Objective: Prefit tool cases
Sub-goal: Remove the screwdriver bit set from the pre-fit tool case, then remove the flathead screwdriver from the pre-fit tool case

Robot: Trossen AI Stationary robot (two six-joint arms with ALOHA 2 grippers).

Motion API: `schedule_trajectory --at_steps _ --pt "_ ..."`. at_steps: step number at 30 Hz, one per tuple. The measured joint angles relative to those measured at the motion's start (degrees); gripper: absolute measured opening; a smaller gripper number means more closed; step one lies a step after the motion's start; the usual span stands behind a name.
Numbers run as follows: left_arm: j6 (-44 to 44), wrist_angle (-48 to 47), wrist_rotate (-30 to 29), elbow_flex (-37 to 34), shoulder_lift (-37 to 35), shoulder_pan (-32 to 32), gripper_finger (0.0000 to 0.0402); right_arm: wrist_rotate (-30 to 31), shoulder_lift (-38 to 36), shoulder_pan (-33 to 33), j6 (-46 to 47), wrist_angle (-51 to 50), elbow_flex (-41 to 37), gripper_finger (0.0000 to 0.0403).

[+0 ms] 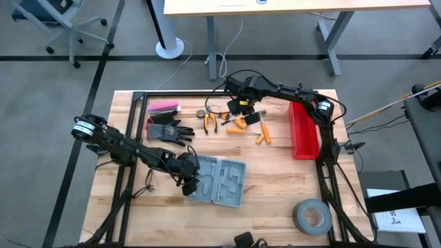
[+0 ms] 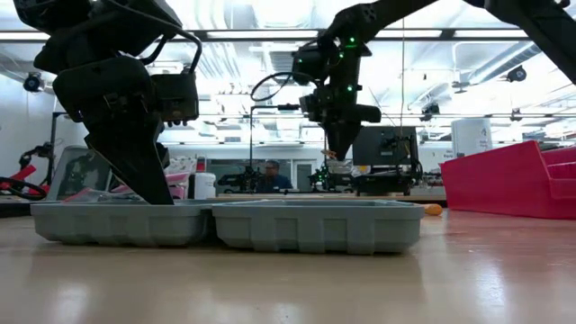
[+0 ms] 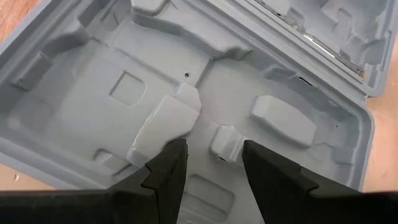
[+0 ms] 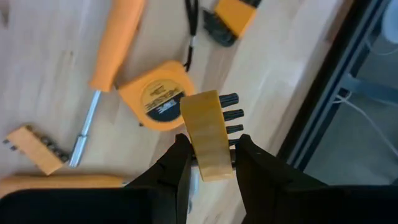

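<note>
Two jobs ran: my left gripper (image 3: 211, 158), jaws part open and empty, hovered in the open grey-blue plastic tool case (image 1: 217, 180) at table centre; my right gripper (image 4: 211, 155) pinched an orange bit holder (image 4: 208, 134) above the loose tools. Next: carry it to a matching slot

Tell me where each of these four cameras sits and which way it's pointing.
High: overhead, straight down on the table, both arms, the open tool case.
Low: table height, level across; the case, both arms descending.
Left wrist: looks past the left pincer into the case's moulded slots.
Right wrist: looks past the right pincer, shut on a yellow bit holder, above a tape measure.
High, low and left wrist share the case.
</note>
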Motion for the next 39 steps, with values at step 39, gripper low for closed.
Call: schedule_trajectory --at_steps 39 --pt "0.3 -0.7 1.4 1.6 0.0 0.0 0.0165 -1.5 -0.1 -1.4 5.1 3.0 -18.6 0.0152"
